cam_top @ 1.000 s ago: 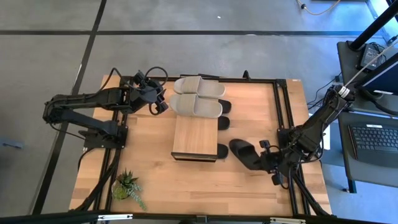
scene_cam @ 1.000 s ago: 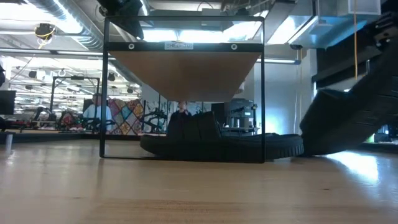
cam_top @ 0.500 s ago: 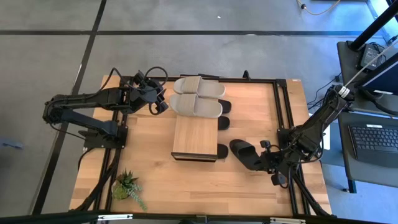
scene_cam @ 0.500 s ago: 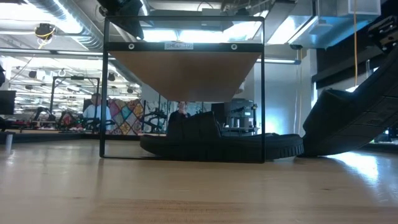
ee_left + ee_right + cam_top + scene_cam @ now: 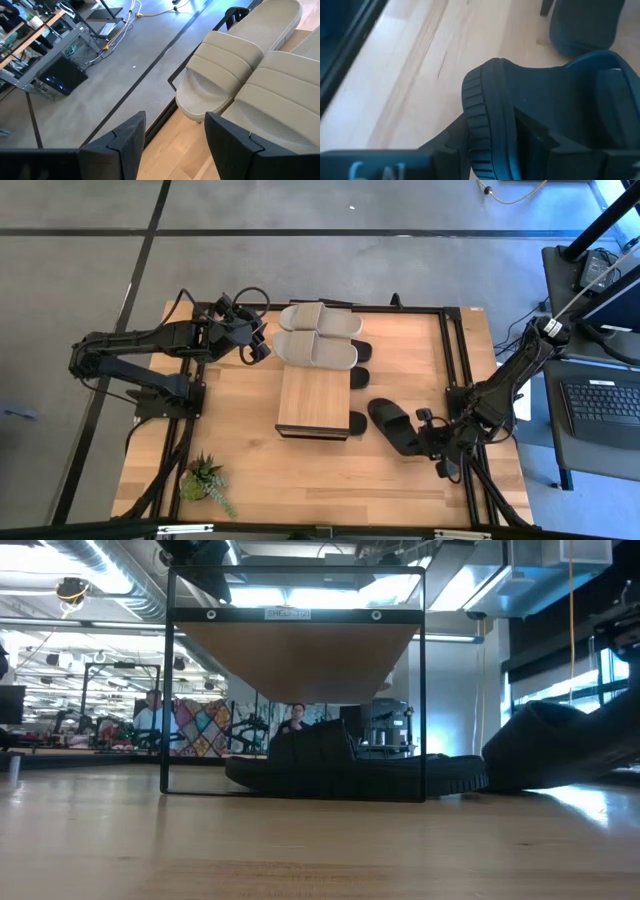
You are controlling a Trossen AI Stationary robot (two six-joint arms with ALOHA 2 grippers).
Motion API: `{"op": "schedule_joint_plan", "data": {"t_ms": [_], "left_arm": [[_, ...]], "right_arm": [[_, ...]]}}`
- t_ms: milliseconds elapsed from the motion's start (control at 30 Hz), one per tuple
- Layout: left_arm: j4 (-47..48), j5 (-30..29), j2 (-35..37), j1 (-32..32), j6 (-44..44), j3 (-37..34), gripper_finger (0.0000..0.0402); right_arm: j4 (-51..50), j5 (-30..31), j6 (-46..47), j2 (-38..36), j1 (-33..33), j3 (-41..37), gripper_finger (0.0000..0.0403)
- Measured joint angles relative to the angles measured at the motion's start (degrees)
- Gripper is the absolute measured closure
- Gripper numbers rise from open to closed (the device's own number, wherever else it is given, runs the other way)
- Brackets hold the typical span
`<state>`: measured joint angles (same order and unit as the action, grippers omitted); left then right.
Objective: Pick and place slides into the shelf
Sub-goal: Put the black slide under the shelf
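Slide [image 5: 392,426], black, clamped by heel in right gripper [image 5: 428,436], beside shelf [image 5: 313,401]; left gripper [image 5: 258,340] half open.

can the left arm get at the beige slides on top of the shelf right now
Probably yes. The left gripper hangs open just beside the two beige slides on the shelf, and nothing sits between them.

Beige slides [image 5: 318,335] atop shelf [image 5: 313,401]; black slide [image 5: 393,424] tilted just beside it
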<state>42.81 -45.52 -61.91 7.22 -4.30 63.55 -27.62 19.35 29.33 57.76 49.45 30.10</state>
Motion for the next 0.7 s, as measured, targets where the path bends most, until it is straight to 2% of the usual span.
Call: {"op": "schedule_joint_plan", "data": {"t_ms": [300, 700], "left_arm": [[0.0, 0.0, 0.0, 0.0, 0.0, 0.0, 0.0207], [0.0, 0.0, 0.0, 0.0, 0.0, 0.0, 0.0207]], "right_arm": [[-4.6, -1.9, -13.1, 0.0, 0.0, -1.5, 0.0281], [-3.8, -2.2, -13.2, 2.9, -0.3, -1.4, 0.0281]]}}
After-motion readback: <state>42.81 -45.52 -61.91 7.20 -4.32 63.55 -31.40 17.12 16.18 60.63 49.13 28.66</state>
